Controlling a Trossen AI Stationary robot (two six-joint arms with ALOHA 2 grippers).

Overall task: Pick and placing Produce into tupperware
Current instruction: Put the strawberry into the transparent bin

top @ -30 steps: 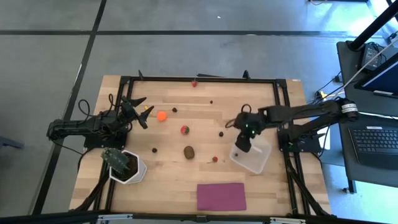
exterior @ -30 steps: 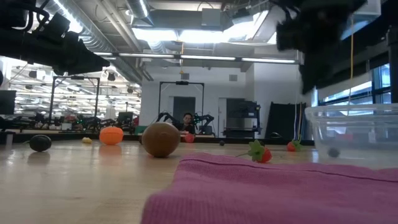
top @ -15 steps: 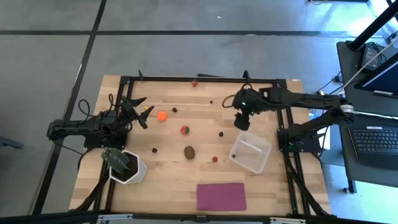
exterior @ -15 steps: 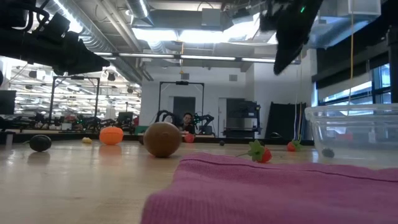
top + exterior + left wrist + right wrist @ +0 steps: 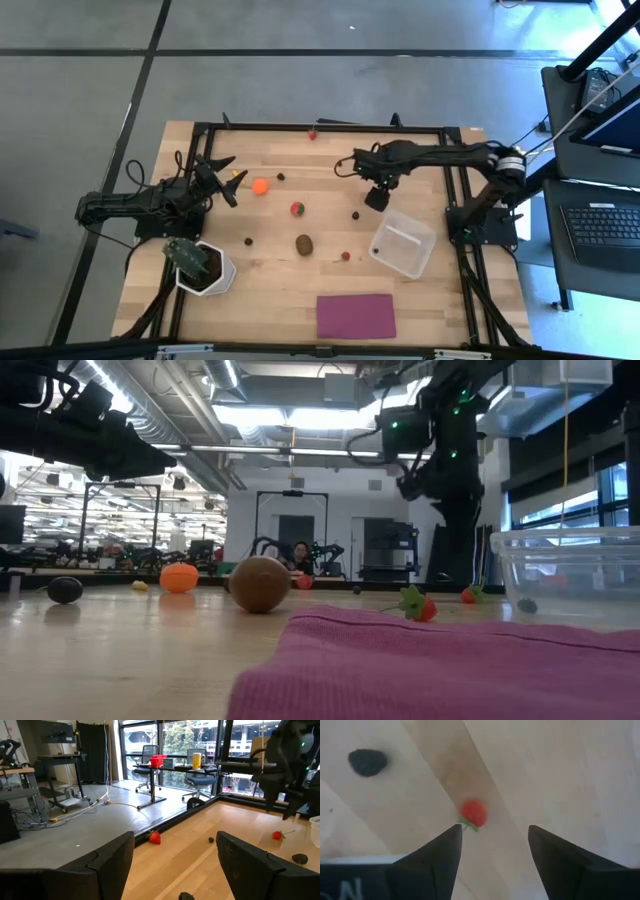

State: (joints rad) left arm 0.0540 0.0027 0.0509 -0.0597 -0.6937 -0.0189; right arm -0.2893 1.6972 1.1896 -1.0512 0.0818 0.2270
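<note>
- Right gripper (image 5: 376, 197): above the table's middle-right, just beside the clear tupperware (image 5: 403, 243); fingers spread wide with nothing between them. The right wrist view looks past them onto a small red piece (image 5: 473, 813) and a dark berry (image 5: 367, 762) on the wood.
- Left gripper (image 5: 222, 178): at the table's left side, near the yellow bit (image 5: 237, 173); fingers parted, nothing held.
- Tupperware: rests on the table's right side; one small dark item (image 5: 527, 605) lies inside, seen in the low view.
- Produce on the table: orange ball (image 5: 260, 186), red-and-green piece (image 5: 297, 209), brown oval (image 5: 304, 244).
- Writing: a white letter "N" (image 5: 349, 889) on a dark surface in the right wrist view; no other legible markings.
</note>
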